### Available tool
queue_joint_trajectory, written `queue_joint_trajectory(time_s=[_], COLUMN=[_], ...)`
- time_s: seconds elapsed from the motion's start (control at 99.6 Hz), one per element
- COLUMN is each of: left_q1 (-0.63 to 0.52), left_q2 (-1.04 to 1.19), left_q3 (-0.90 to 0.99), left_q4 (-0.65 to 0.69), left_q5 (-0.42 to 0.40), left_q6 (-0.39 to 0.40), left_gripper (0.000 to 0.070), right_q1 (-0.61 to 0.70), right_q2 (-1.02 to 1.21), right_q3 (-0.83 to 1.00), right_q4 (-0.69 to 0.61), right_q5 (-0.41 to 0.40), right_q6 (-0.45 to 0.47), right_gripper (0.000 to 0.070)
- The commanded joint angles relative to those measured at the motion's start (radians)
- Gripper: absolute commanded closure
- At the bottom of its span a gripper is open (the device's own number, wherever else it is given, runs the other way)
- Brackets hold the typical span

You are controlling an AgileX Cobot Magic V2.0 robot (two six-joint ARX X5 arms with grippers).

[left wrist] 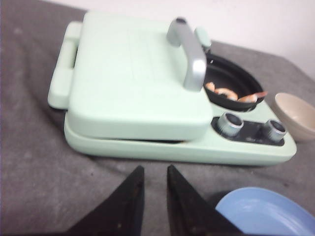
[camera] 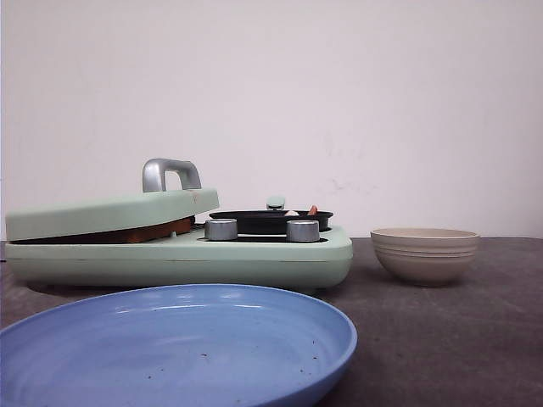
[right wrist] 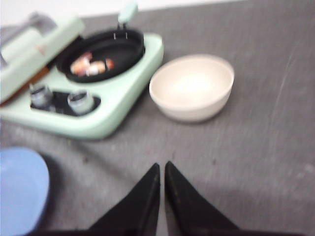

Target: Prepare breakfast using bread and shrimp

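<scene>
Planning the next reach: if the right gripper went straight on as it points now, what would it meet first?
Most likely the bowl, slightly off the right gripper's line; only bare cloth lies between. Depth is unclear.

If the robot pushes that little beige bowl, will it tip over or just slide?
The beige bowl would probably slide rather than tip: it sits low and wide on the grey cloth. It looks empty, so it is likely light and easy to shove. Its smooth, rounded wall may be slippery for the right gripper, and if ceramic, it could chip when knocked.

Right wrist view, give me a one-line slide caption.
Shut right gripper hovers over grey cloth near an empty beige bowl; shrimp sit in the black pan.
</scene>
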Motion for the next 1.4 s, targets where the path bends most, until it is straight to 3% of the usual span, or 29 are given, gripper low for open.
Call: queue_joint_trajectory(time_s=[0.0, 0.311, 0.512, 1.335, 1.385], left_q1=[-0.002, -0.002, -0.002, -0.002, 0.000], left_q2=[-0.023, -0.164, -0.177, -0.188, -0.199], left_q3=[0.004, 0.004, 0.004, 0.004, 0.002], left_q4=[0.018, -0.158, -0.171, -0.174, -0.204], left_q5=[-0.010, -0.117, -0.140, -0.142, -0.180], left_q6=[-0.011, -0.047, -0.224, -0.220, -0.203], left_gripper=[0.0696, 0.0696, 0.0696, 0.0697, 0.0696], right_q1=[0.010, 0.012, 0.012, 0.012, 0.012], right_q2=[0.001, 0.001, 0.001, 0.001, 0.001], right_q3=[-0.018, -0.037, -0.037, -0.037, -0.037], right_q4=[0.026, 0.045, 0.053, 0.054, 0.054], right_q5=[0.004, 0.021, 0.022, 0.022, 0.022], right_q6=[0.013, 0.018, 0.046, 0.043, 0.043], right_gripper=[0.0693, 0.0693, 0.0693, 0.0693, 0.0693])
